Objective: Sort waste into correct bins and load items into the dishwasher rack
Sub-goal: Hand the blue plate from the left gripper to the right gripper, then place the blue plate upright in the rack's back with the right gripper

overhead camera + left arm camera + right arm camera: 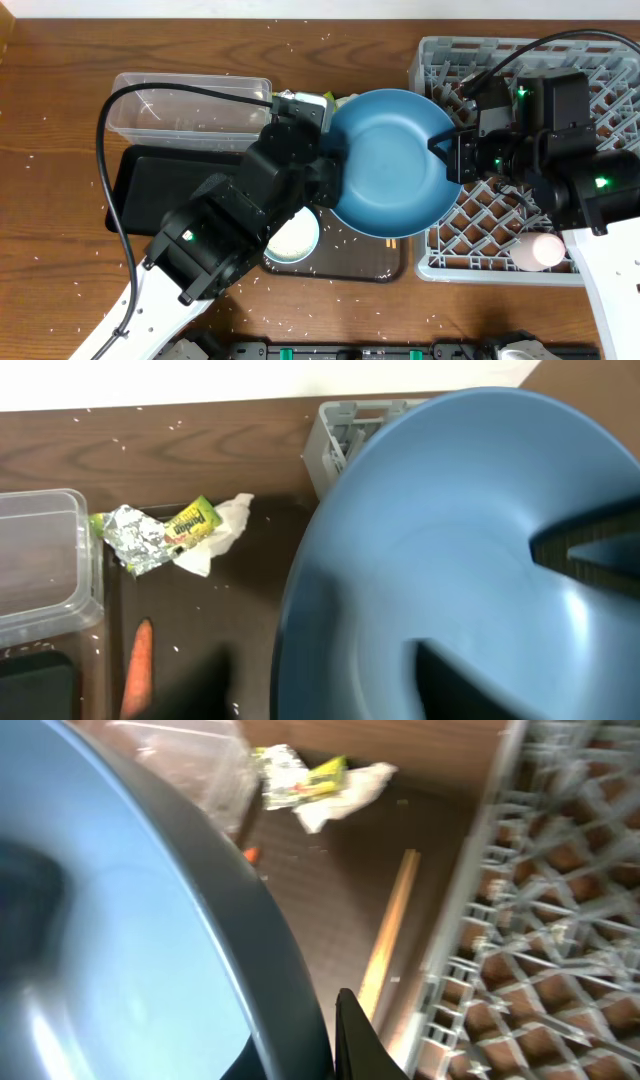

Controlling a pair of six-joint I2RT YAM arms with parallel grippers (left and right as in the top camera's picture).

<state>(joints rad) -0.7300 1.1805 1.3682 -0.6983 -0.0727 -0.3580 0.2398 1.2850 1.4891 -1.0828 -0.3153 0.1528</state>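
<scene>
Dish position: the blue dish (390, 160) sits over the gap between the serving tray (350, 265) and the rack (480, 225), overlapping the rack's 9 o'clock rim. The right gripper (448, 155) is pinched tight on the dish's 3 o'clock rim. The left gripper (328, 172) is at the 9 o'clock rim; its fingers are spread. From the dish, the clear tub (190, 105) lies at 9 o'clock, the black tray (150, 185) at 8, the white bowl (292, 238) at 7. 1 pink cup (540, 250) lies at the rack's 6 o'clock edge. On the serving tray: foil and wrapper (160, 532), tissue (225, 525), carrot (138, 665), chopsticks (390, 935).
</scene>
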